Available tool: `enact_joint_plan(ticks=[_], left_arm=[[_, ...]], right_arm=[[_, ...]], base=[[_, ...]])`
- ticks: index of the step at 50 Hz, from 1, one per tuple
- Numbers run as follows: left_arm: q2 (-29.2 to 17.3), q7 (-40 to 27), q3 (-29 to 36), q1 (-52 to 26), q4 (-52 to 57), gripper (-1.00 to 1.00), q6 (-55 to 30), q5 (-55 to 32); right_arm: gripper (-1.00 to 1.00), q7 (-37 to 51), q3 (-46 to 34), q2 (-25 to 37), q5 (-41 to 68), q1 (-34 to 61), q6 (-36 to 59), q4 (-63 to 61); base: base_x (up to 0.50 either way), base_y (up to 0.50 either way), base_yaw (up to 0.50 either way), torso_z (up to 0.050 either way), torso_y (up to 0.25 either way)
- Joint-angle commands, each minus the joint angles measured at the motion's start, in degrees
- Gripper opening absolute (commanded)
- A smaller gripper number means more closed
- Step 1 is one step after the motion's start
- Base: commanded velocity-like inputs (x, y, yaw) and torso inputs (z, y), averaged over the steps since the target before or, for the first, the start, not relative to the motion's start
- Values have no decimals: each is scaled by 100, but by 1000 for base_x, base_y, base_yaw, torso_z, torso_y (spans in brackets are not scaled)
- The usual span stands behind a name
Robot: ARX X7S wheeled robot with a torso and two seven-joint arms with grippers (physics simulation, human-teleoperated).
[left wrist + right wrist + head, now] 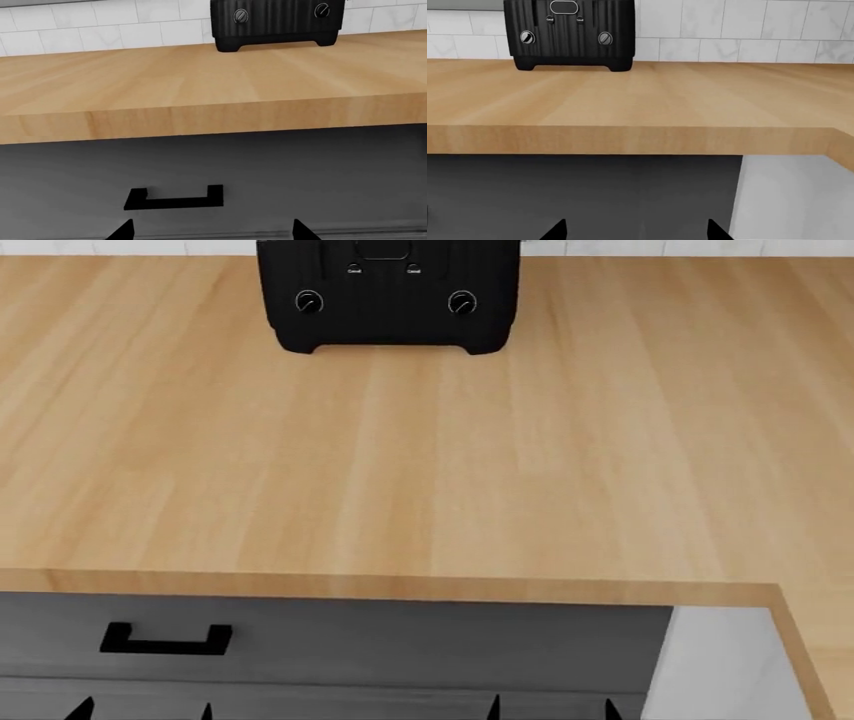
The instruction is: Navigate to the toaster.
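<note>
Fingertips of my left gripper (212, 231) and right gripper (636, 230) poke in low, tips well apart, both spread and holding nothing. Just past them: dark drawer front (400, 635) with a black handle (166, 639), under the wooden counter (427, 470). Toaster (387, 295) stands at the counter's back against the white tile wall (740, 30), knobs facing me, slightly left of centre. Approach looks nearly finished. Next, I judge: small nudge left to square up, then stop short of the drawer.
</note>
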Motion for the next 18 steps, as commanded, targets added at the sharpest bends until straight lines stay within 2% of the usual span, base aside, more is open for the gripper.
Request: enact_joint_plan(ticks=[1, 3, 18], left_arm=[[99, 151, -169, 13, -48, 100, 172, -22], [97, 147, -167, 12, -49, 100, 173, -28], [81, 131, -143, -16, -81, 100, 183, -55]], right_arm=[[100, -137, 105, -84, -60, -13, -4, -6], [100, -155, 109, -85, -30, -7, -25, 17], [100, -117, 82, -72, -21, 10, -50, 4]], base=[[-1, -402, 0, 0, 0], [-1, -277, 0, 0, 0], [0, 0, 0, 0, 0]])
